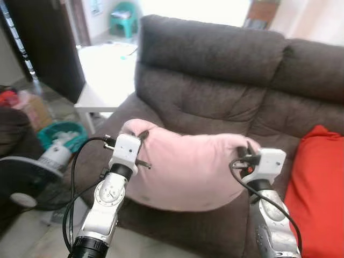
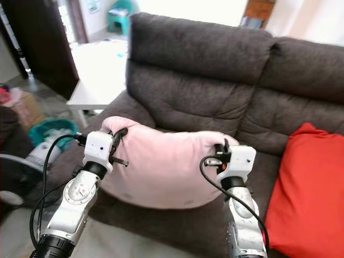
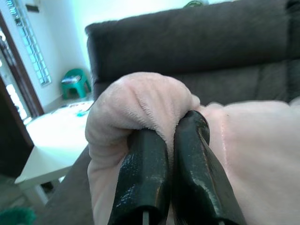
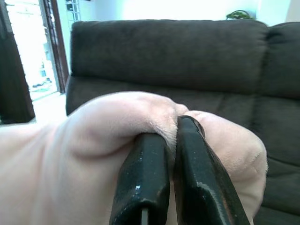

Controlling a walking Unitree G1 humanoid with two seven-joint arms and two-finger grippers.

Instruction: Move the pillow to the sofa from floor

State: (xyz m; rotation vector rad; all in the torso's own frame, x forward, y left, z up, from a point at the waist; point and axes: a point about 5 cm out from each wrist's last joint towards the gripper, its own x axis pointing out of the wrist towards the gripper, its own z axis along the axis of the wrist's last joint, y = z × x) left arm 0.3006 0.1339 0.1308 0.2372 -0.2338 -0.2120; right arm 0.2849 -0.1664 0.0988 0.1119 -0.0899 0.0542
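Observation:
A pale pink pillow [image 1: 188, 166] hangs between my two arms, over the front of the dark brown sofa [image 1: 215, 70] seat. My left gripper [image 1: 143, 134] is shut on the pillow's left corner, and in the left wrist view the black fingers [image 3: 145, 173] pinch a fold of pink fabric [image 3: 136, 103]. At the pillow's right corner my right gripper [image 1: 249, 149] is shut too; the right wrist view has its fingers [image 4: 145, 178] clamped on the cloth [image 4: 112, 122]. The pillow's lower edge sags toward the seat cushion.
A red cushion [image 1: 317, 188] lies on the sofa's right seat. A white low table [image 1: 105, 70] stands left of the sofa, with a teal basket [image 1: 62, 134] and a fan [image 1: 24, 183] on the floor below it. A green stool [image 1: 124, 16] stands far back.

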